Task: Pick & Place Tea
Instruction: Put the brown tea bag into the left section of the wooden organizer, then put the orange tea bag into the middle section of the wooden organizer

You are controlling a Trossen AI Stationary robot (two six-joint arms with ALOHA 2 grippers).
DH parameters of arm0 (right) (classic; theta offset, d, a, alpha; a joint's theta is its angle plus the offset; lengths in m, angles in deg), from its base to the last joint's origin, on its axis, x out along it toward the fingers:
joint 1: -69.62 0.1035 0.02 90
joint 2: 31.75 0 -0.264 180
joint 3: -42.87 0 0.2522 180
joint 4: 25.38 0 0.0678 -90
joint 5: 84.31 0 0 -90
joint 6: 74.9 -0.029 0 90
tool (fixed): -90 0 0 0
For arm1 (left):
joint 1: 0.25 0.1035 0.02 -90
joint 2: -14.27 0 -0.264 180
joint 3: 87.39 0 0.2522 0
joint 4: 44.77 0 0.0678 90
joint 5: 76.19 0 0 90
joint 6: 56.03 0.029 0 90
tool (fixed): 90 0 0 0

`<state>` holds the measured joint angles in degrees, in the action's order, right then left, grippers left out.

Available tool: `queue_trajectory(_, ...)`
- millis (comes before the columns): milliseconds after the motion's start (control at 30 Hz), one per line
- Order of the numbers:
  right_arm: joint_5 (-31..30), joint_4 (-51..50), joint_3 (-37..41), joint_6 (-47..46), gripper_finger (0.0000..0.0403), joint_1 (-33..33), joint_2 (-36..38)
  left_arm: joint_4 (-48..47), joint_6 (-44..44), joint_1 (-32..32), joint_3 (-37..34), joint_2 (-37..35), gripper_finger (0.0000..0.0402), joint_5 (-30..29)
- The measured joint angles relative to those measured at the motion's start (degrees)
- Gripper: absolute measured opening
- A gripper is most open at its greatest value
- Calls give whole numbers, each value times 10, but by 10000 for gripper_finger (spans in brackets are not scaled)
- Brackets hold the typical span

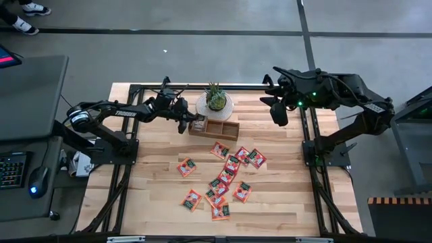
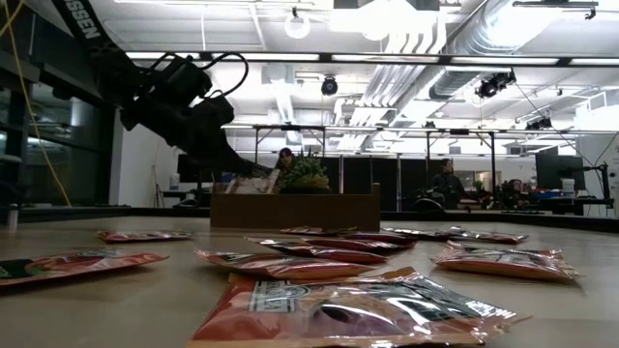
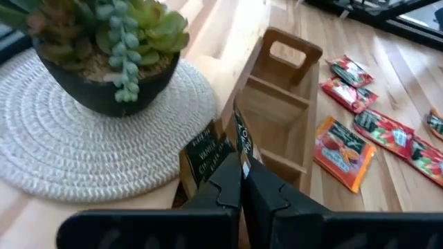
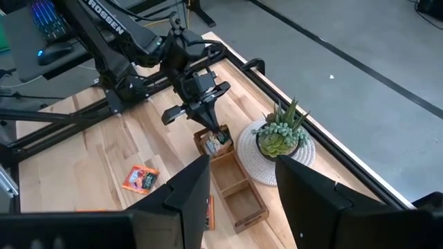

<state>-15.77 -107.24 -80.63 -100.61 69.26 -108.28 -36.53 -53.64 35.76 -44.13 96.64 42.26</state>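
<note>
I have the left hand (image 3: 242,185) down over the tray (image 1: 213,128), at its left-end compartment. Its fingers are pressed together, pinching the top edge of a dark sachet (image 3: 243,138) that stands upright on edge inside that compartment, its long axis running up and down. A second dark sachet (image 3: 202,155) leans against it on the plant side. White lettering shows on both, but the only piece I can half read is "VANIL" on the leaning one; the rest is too blurred. The tray's other two compartments are bare wood, and its handle cut-out is at the far end from my hand.

The tea (image 1: 226,177) lies flat on the desk in a loose scatter, from about five to six o'clock of the tray in the high view. The packets are red-orange with green and white marks, and turned every which way, with no shared direction. One (image 1: 186,167) lies apart at about seven o'clock, another (image 1: 192,200) farther toward the near edge. I cannot read their print.

The right hand (image 1: 278,111) hangs above the desk at about three o'clock of the tray, well apart from it, fingers spread and holding nothing. The left arm carries "TROSSEN" lettering.

The plant sits in a dark bowl on a round woven mat (image 3: 83,166).
</note>
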Motion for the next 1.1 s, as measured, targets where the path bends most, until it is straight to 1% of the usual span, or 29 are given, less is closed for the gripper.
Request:
queue_trajectory(233, -8, 0, 0, 5, 161, 0, 0, -35, 20, 0, 0, 0, 0, 6)
queue_trajectory(367, -12, 0, 0, 6, 161, 0, 0, -36, 21, 0, 0, 0, 0, 7)
queue_trajectory(500, -21, 0, 0, 6, 161, 0, 0, -19, 21, 0, 0, 0, 11, 26)
queue_trajectory(567, -22, 0, 0, 7, 161, 0, 0, -7, 21, 0, 0, 0, 26, 32)
queue_trajectory(667, -22, 0, 0, 7, 161, 0, 0, 10, 19, 0, 1, 0, 60, 48)
queue_trajectory(800, -21, 0, 0, 6, 161, 0, 0, 4, 15, 0, 13, 0, 112, 53)
queue_trajectory(900, -18, 0, 0, 6, 161, 0, 0, 4, 4, 0, 24, 0, 143, 55)
queue_trajectory(1000, -6, 0, 0, 4, 161, 0, 0, 0, -11, 0, 45, -3, 165, 55)
queue_trajectory(1100, 9, 0, 0, 3, 161, 0, 0, -2, -27, 0, 68, -23, 176, 55)
